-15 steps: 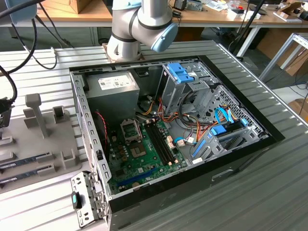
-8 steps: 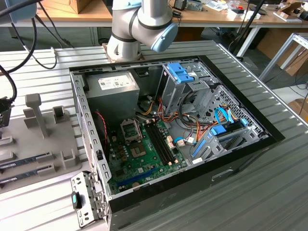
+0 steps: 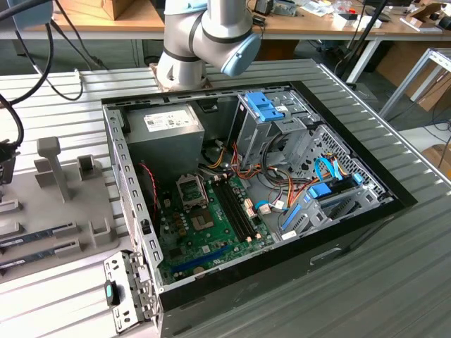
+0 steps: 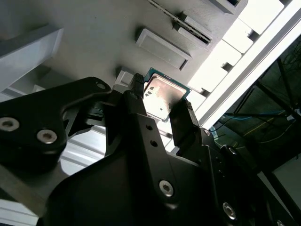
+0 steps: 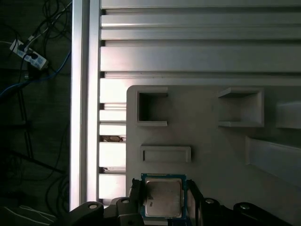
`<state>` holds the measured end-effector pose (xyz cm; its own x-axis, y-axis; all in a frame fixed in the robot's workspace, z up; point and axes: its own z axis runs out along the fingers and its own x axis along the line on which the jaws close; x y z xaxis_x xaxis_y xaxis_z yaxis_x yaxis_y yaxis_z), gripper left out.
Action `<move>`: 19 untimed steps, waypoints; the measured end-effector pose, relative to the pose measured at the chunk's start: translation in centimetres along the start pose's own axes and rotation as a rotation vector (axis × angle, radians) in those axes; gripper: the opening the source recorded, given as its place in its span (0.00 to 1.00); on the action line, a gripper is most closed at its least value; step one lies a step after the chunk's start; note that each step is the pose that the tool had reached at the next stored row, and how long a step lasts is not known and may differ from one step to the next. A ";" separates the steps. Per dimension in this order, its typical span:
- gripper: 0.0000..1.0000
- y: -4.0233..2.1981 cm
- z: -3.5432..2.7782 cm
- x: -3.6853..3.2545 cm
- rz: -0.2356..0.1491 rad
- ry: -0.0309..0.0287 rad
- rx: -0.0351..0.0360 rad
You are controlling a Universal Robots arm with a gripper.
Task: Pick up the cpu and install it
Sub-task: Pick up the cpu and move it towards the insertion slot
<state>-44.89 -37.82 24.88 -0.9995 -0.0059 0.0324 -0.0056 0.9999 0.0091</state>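
The small, flat, square cpu (image 5: 162, 197), of silver-grey metal with a thin green rim, is clasped at two opposite edges by the narrowed black pincer (image 5: 163, 187). It is flanked by matte fingers (image 4: 181, 120) over a pale grey moulded tray (image 5: 207, 146) with rectangular recesses, set on the ribbed aluminium counter (image 5: 188, 56).

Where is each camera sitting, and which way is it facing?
Exterior view: off the arm, high up, looking down into the open computer case on the slatted table; the arm's joints show beyond the case.
Second wrist view: on the wrist, looking slantwise past the gripper at the cpu and the grey tray.
First wrist view: on the wrist, facing the grey tray squarely, with gripper and cpu in frame.
Shared: both wrist views show the cpu within the gripper over that tray.
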 end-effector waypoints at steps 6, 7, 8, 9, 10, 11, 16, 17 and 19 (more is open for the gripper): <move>0.47 0.00 -0.26 0.01 0.000 0.0002 0.0001; 0.47 0.00 -0.29 0.01 0.000 0.0001 0.0001; 0.47 0.00 -0.39 0.01 0.000 0.0001 0.0001; 0.47 0.00 -0.45 0.01 0.000 0.0001 0.0001; 0.47 0.00 -0.47 0.01 0.000 0.0000 0.0000; 0.47 0.01 -0.51 0.02 0.000 0.0000 0.0001; 0.47 0.01 -0.74 0.02 0.000 0.0002 0.0003; 0.47 0.01 -0.78 0.02 0.000 0.0001 0.0003; 0.47 0.01 -0.89 0.03 0.000 0.0001 0.0004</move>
<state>-44.89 -37.82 25.77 -0.9995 -0.0059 0.0325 -0.0056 0.9999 0.0087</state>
